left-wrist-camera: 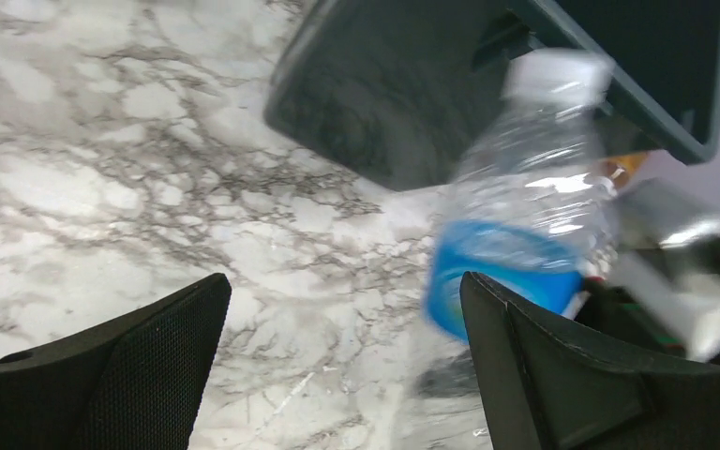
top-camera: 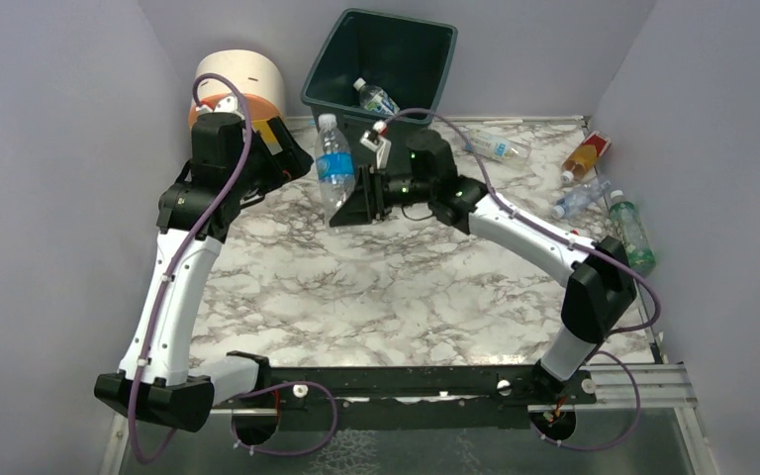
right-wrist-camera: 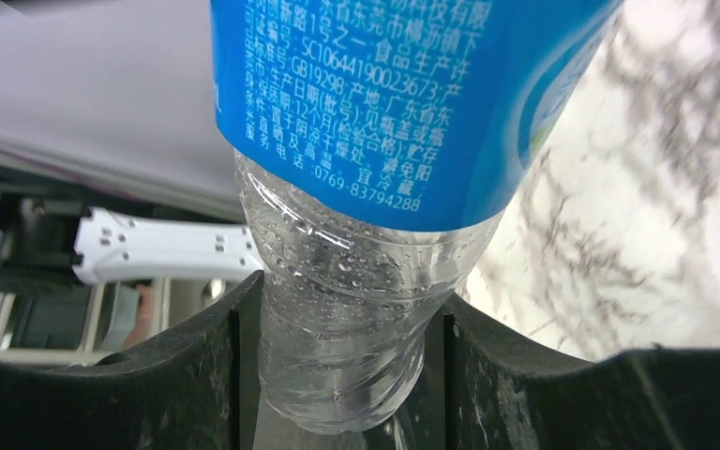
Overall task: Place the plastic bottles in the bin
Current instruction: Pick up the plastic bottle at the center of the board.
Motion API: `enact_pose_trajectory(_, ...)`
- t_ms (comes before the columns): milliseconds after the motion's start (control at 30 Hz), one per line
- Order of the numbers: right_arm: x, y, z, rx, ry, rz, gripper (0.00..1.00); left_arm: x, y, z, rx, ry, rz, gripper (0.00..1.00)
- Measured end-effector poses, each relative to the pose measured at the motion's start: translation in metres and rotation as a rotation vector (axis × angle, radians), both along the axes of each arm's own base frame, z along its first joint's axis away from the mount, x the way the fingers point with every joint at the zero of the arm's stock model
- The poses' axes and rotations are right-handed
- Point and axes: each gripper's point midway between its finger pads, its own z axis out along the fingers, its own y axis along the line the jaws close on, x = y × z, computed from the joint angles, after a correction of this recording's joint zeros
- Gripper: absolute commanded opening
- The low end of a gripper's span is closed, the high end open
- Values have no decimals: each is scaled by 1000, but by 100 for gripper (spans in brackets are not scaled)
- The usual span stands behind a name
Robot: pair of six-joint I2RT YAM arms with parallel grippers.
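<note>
Bin (top-camera: 396, 45) at far edge, one bottle (top-camera: 375, 98) inside, upright bottle (top-camera: 334, 163) before it, round container (top-camera: 247, 79) left

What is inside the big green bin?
One clear bottle lies inside the bin. The bin's near side hides its bottom, so more bottles could sit there unseen.

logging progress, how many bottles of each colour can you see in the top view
clear bottles: 4
orange bottle: 1
green bottle: 1
total: 6
</note>
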Motion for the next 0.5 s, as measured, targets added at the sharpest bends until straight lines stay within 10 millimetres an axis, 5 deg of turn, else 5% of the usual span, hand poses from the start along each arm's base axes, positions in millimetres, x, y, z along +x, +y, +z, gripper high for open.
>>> enact_pose_trajectory(300,78,-31,124,74,-289,-208,56,-14,18,-16,48,33,54,99)
enact_pose_trajectory(500,145,-57,158,71,-452,-401,56,-22,20,-51,67,121,51,99)
